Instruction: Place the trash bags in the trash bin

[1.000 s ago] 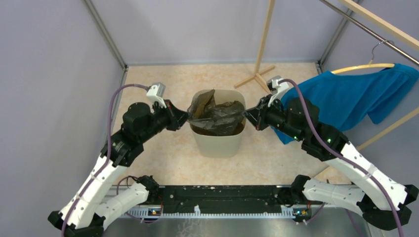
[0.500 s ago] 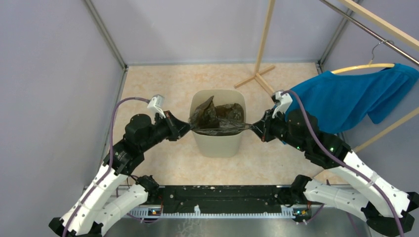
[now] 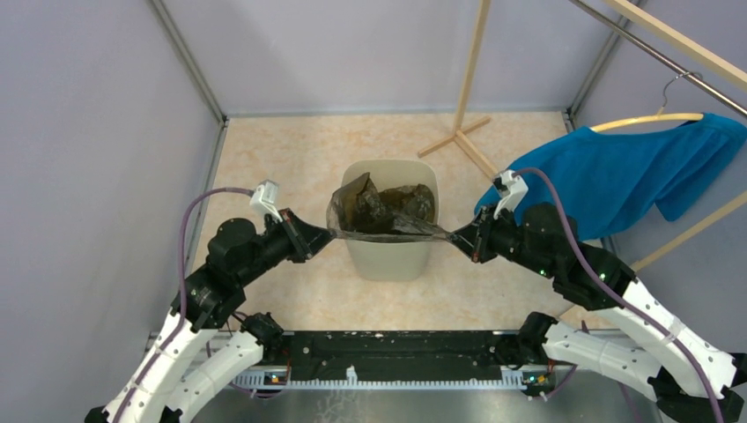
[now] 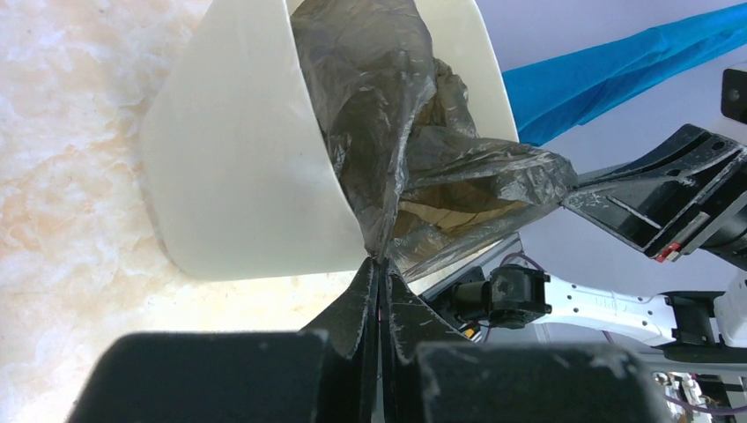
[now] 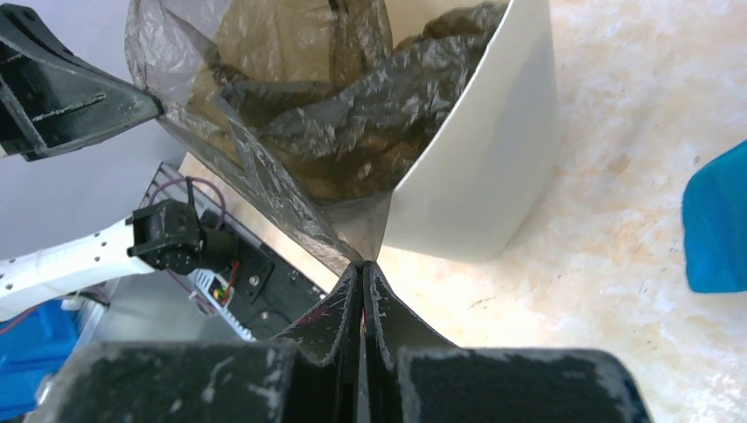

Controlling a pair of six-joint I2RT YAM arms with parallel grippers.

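Left fingers [image 3: 328, 234] and right fingers [image 3: 452, 236] are gripping opposite edges of the bag [image 3: 383, 210], holding it taut above the bin [image 3: 388, 257].

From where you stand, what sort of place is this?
Probably a robot test booth staged as a home corner: grey partition walls, a cream trash bin with a trash bag, a blue garment on a wooden rack.

White-and-black segmented arms [image 3: 167, 351] carry purple cables [image 3: 183, 256].
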